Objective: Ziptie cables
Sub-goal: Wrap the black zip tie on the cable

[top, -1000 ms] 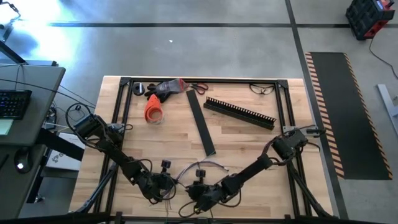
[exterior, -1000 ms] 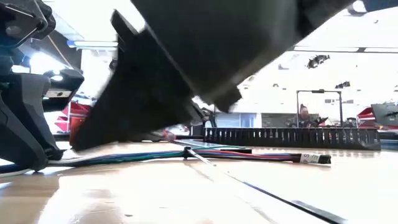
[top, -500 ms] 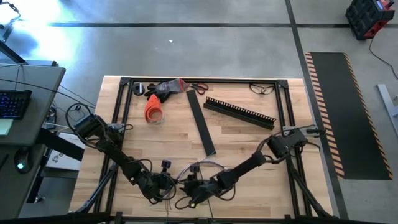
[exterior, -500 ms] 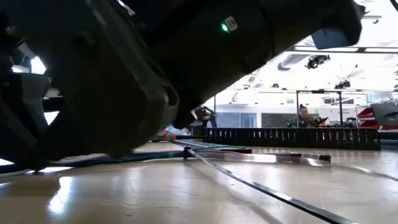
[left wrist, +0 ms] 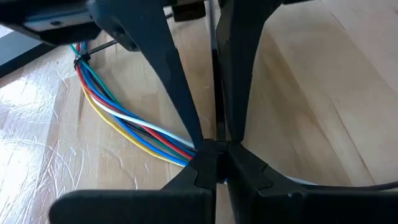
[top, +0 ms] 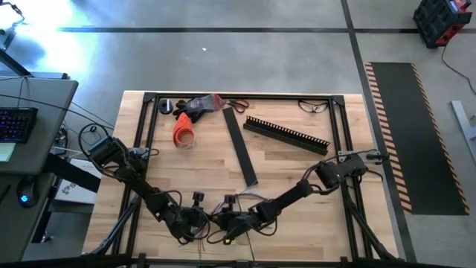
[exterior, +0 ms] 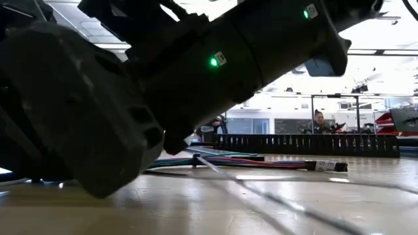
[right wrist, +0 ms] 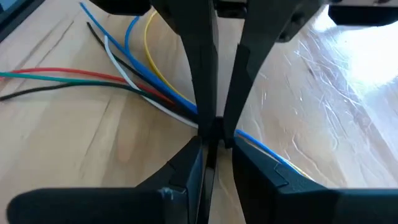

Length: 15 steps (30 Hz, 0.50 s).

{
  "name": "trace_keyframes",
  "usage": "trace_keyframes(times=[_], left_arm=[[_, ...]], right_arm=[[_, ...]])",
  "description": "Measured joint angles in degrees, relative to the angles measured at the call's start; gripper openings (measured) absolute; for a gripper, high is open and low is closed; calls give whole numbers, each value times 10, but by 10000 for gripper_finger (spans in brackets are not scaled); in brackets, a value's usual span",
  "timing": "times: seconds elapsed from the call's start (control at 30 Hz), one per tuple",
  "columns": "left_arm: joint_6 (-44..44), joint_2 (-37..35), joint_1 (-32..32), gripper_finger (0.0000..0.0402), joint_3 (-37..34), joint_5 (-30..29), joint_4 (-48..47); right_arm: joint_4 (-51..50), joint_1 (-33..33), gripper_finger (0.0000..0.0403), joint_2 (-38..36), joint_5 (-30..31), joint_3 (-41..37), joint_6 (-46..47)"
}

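- The right gripper (right wrist: 214, 134) sits low at the table's near edge, its fingers part open over the cables (right wrist: 134, 84).
- The left gripper (left wrist: 214, 149) sits just beside it, shut on a thin black tie over the same bunch.
- The cables lie on the wooden table (top: 290, 160), between both grippers.

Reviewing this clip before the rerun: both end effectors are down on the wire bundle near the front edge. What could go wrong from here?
1. The left end effector is shut on a thin black tie; a pull from the right arm could drag the tie out of it.
2. The right end effector sits right over the bundle, and the loose ends fan out beside it, so some may get left out of the tie.
3. In the high view the two end effectors are nearly touching, so they might collide.
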Motion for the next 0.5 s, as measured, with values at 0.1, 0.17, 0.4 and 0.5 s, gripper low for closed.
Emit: trace_keyframes(times=[0.1, 0.17, 0.4, 0.5], left_arm=[[0, 0, 0, 0, 0, 0, 0], [0, 0, 0, 0, 0, 0, 1], [0, 0, 0, 0, 0, 0, 1], [0, 0, 0, 0, 0, 0, 1]], right_arm=[[11, 4, 69, 6, 21, 0, 0], [10, 8, 68, 6, 42, 0, -1], [8, 14, 56, 6, 52, 0, -9], [8, 18, 50, 6, 64, 0, -16]])
